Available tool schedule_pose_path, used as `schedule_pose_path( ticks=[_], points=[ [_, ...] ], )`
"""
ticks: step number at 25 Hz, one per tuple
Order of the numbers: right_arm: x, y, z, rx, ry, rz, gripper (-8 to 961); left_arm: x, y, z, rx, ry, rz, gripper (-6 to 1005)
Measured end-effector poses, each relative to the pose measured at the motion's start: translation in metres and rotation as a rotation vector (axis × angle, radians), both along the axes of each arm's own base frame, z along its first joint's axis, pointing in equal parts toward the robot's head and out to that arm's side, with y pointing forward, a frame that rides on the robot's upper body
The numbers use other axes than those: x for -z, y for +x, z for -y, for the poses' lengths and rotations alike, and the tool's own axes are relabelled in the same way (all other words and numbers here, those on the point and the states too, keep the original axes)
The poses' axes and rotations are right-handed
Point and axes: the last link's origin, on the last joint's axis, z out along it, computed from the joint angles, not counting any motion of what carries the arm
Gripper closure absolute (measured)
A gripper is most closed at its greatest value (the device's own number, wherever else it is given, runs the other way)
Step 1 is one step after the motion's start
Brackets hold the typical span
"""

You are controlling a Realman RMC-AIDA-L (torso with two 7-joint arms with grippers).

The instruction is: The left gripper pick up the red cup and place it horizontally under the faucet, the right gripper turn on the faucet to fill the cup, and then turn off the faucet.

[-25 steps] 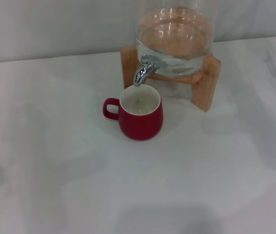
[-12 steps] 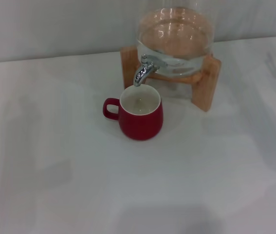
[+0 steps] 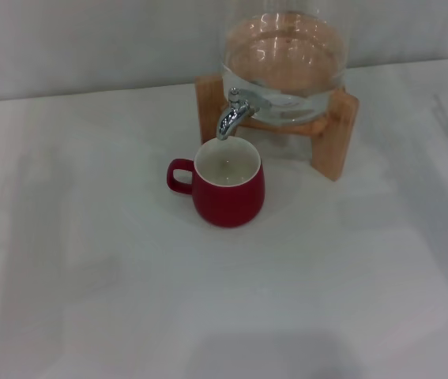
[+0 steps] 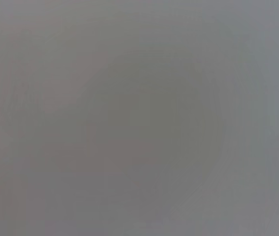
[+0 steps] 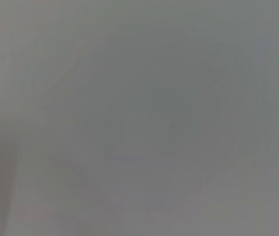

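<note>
Red cup (image 3: pixel 228 192) sits upright on the white table (image 3: pixel 89 260), rim open to the top, white inside showing w/ a small pale spot at the bottom; can't tell if that's water. Loop handle points to the robot's left. Cup is directly below the faucet (image 3: pixel 234 115), spout tip just above the back part of the rim, not touching. Faucet sticks out from the clear glass jar (image 3: pixel 285 63), which holds water in its lower part and rests on a wooden stand (image 3: pixel 336 134) behind and to the right of the cup. Neither the left gripper nor the right gripper shows in the head view, and both wrist views give only flat grey, so can't tell whether either is released or clenched.
</note>
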Motion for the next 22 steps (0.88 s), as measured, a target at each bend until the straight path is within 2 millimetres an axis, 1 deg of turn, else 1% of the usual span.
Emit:
schedule_pose_path(
  ticks=[4,7,8,19,22],
  points=[
    [0.002,-0.002,0.007,-0.032,-0.005,0.015,251,0.001,-0.002,-0.004,-0.011,-0.011,-0.018,575],
    [0.004,-0.009,0.015,-0.103,-0.008,0.030,251,0.001,-0.004,-0.005,-0.020,-0.015,-0.025,575],
    [0.004,-0.009,0.015,-0.103,-0.008,0.030,251,0.001,-0.004,-0.005,-0.021,-0.015,-0.025,575],
    [0.031,-0.026,0.037,-0.265,-0.142,0.029,251,0.003,-0.007,-0.005,-0.038,-0.027,-0.029,575],
    [0.034,-0.031,0.041,-0.308,-0.169,0.012,251,0.003,-0.008,-0.005,-0.043,-0.030,-0.029,575]
  ],
)
